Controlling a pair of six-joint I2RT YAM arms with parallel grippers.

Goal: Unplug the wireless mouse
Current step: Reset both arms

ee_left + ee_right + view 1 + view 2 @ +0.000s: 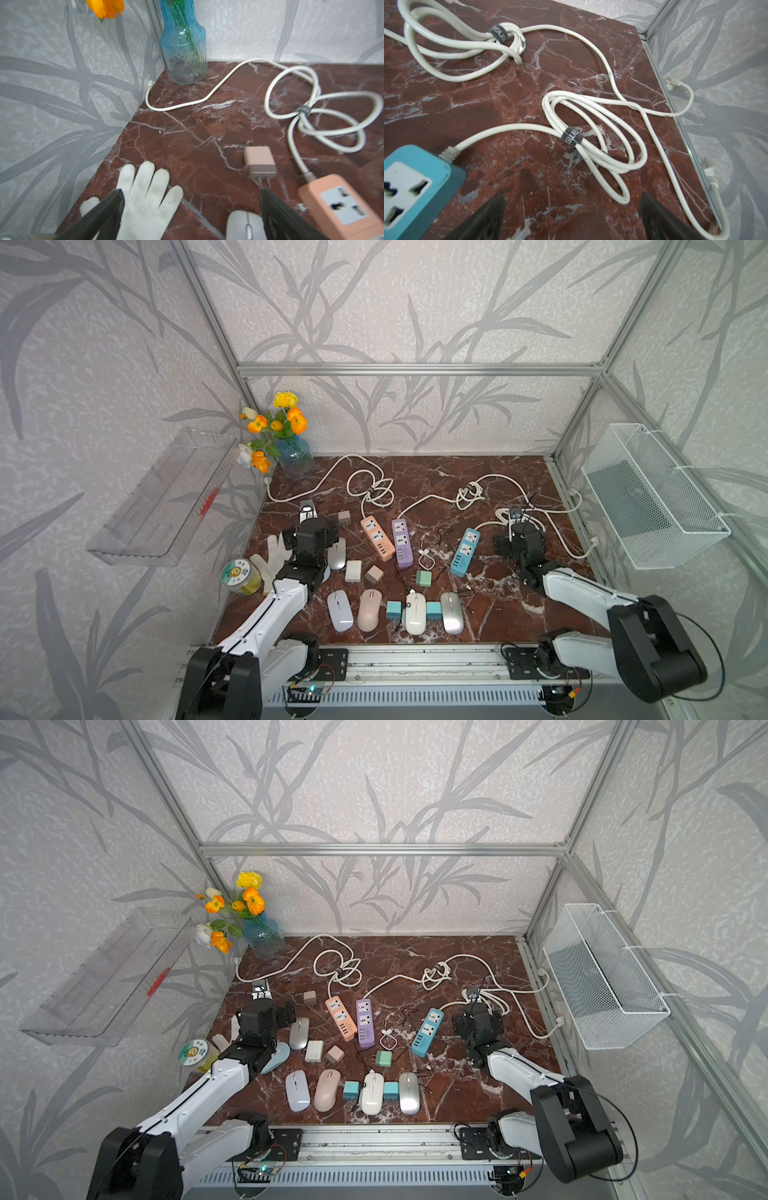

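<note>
Several wireless mice lie on the red marble table (pixel 478 472). A front row holds a lavender-white mouse (pixel 340 610), a pink mouse (pixel 369 610), a white mouse (pixel 415 612) and a silver mouse (pixel 451 612). A thin dark cable (pixel 402 578) runs down to the white mouse's far end. Another silver mouse (pixel 336 553) lies beside my left arm and shows in the left wrist view (pixel 245 225). My left gripper (pixel 307 512) (pixel 192 197) hovers open above a white glove (pixel 145 199). Open too, my right gripper (pixel 516 514) (pixel 572 200) hangs over bare marble near the white coiled cord (pixel 591 135).
Orange (pixel 377 537), purple (pixel 402 543) and blue (pixel 465 551) power strips lie mid-table with white cords behind. Small chargers are scattered: green (pixel 424 578), teal (pixel 393 610), white (pixel 353 571), pink (pixel 259 162). A flower vase (pixel 296 456), a jar (pixel 241 576) and a wire basket (pixel 652 497) stand at the sides.
</note>
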